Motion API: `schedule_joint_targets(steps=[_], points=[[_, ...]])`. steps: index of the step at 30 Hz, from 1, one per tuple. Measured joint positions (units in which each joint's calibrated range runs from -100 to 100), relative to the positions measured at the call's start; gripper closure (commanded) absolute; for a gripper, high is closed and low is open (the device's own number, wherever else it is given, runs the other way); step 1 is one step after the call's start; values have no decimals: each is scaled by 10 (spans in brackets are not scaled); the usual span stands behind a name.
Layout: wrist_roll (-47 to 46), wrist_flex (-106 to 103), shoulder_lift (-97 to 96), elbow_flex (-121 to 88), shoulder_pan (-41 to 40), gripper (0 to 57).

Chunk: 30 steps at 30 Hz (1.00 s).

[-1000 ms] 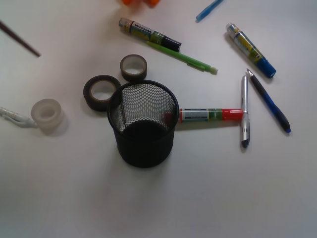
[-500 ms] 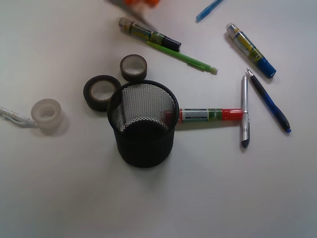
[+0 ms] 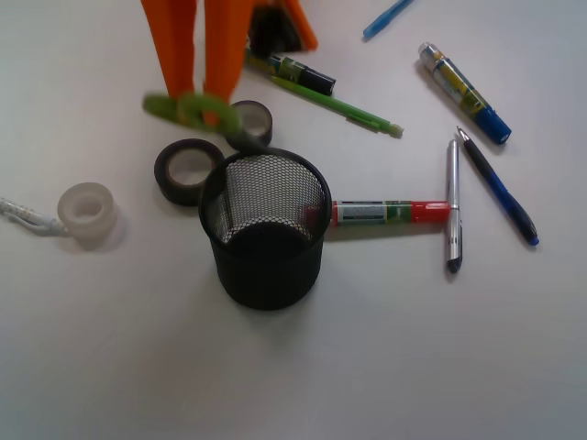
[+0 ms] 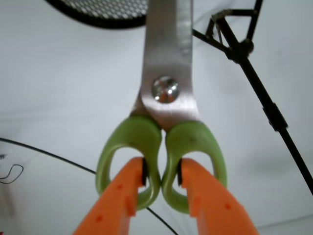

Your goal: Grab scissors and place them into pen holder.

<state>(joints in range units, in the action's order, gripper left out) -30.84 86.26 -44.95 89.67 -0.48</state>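
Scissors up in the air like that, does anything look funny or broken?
Nothing looks broken. The scissors hang from the tool, which pinches the inner sides of the two green loops, blades closed and pointing toward the pen holder. The holder stands upright; pens and tape rolls just lie scattered.

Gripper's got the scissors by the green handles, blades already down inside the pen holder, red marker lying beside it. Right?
Not quite. The gripper does hold the scissors by the green handles, and the red marker lies beside the pen holder, but the front view shows the scissors above and behind the rim, not yet inside.
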Motion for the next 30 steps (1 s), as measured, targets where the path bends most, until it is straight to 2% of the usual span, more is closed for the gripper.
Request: schedule_joint_targets(steps=[6, 8, 9, 11, 12, 13, 23, 27, 30], points=[[0, 0, -48, 12, -9, 568], [0, 0, -61, 13, -10, 544], [0, 0, -65, 13, -10, 506], [0, 0, -68, 13, -7, 391], [0, 0, -68, 13, -6, 294], [0, 3, -68, 13, -4, 266], [5, 51, -66, 75, -10, 256], [48, 78, -60, 75, -8, 256], [120, 119, -18, 75, 16, 257]])
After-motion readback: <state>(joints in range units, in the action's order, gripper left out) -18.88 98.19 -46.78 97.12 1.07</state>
